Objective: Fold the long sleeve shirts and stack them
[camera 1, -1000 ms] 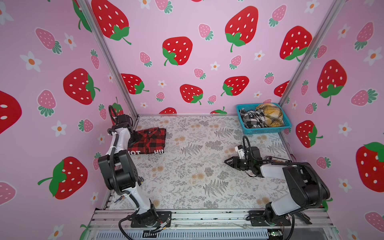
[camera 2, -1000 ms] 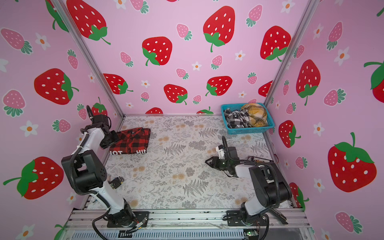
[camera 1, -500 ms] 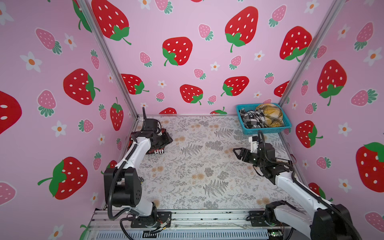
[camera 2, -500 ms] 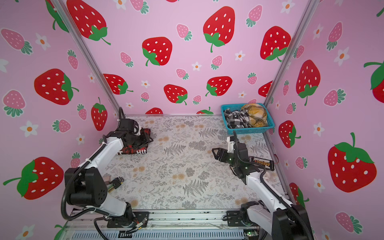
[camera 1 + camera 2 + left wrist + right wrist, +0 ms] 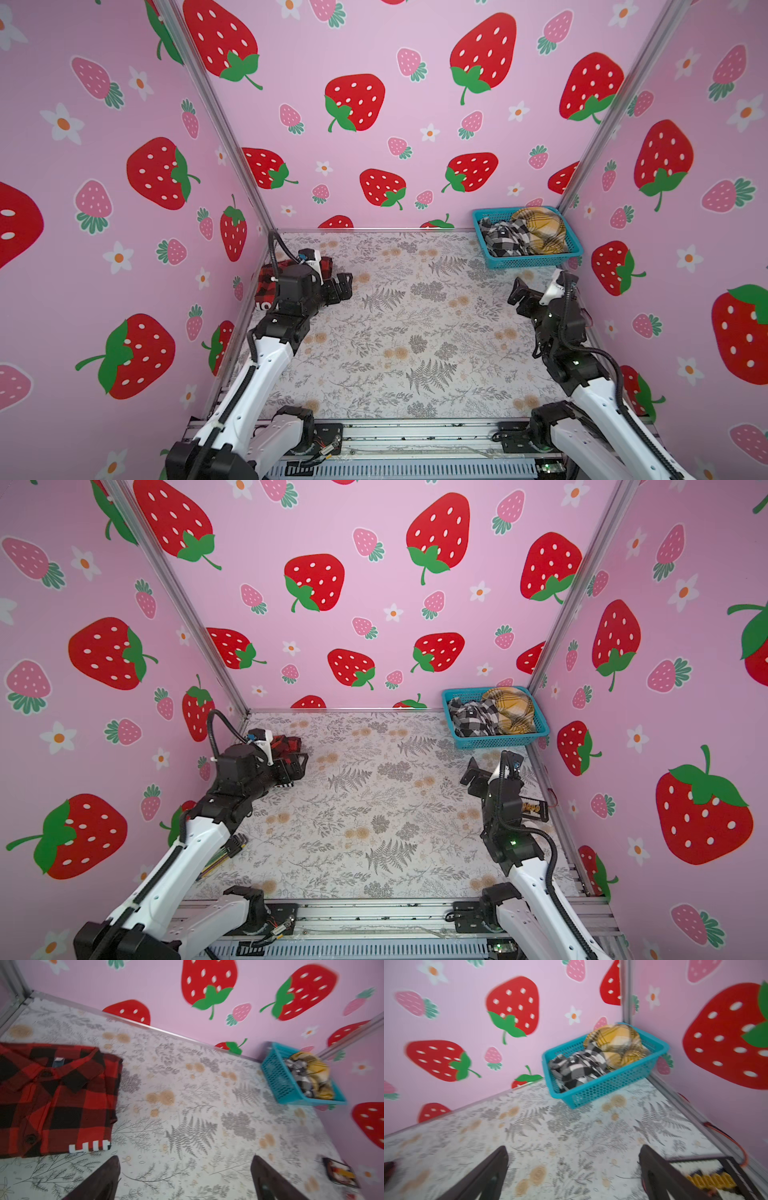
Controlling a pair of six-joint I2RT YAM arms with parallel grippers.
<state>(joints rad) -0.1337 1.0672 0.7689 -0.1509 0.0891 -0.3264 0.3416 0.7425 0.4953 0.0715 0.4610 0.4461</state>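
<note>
**Both grippers wide, one shirt folded**

The red shirt lies folded flat on the table by the left wall, toward the back, with its collar showing and white letters along one edge. The left gripper hangs just beside it over bare table, jaws wide and holding nothing. The black-and-white shirt and the yellow shirt sit crumpled side by side in the basket at the far right corner, the yellow one nearer the side wall. The right gripper is near the basket but apart from it, pointed toward it, jaws wide and empty
</note>
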